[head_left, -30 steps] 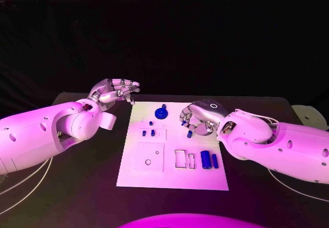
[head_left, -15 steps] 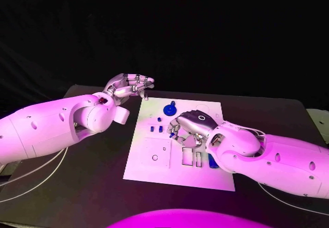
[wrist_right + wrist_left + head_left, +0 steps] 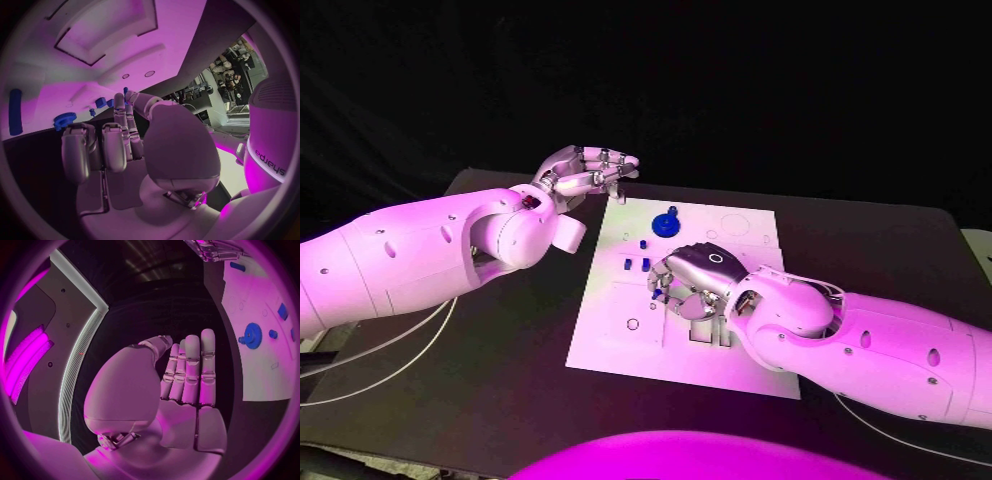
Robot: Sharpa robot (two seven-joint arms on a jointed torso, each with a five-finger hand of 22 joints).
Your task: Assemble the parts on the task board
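Note:
The white task board (image 3: 620,340) lies in the middle of the table. A blue gear (image 3: 665,222) stands near its far edge, with small blue parts (image 3: 635,264) just in front of it. My right hand (image 3: 689,282) hovers over the board's middle, two fingers curled. Thumb and a finger meet on a small blue part (image 3: 124,90). The right wrist view also shows the blue gear (image 3: 64,120) and a blue cylinder (image 3: 15,118). My left hand (image 3: 594,170) hangs off the board's far left corner, holding nothing, fingers (image 3: 190,371) half curled and side by side.
The board (image 3: 256,355) has rectangular recesses (image 3: 103,27) and small round holes (image 3: 633,324). My right forearm (image 3: 877,345) covers the board's near right part. Black table (image 3: 488,380) surrounds the board on the left and near sides.
The camera has shifted. Over the board, my right hand has moved from the right side toward the middle and nearer, now hiding the blue cylinders. My left hand has kept its place by the corner.

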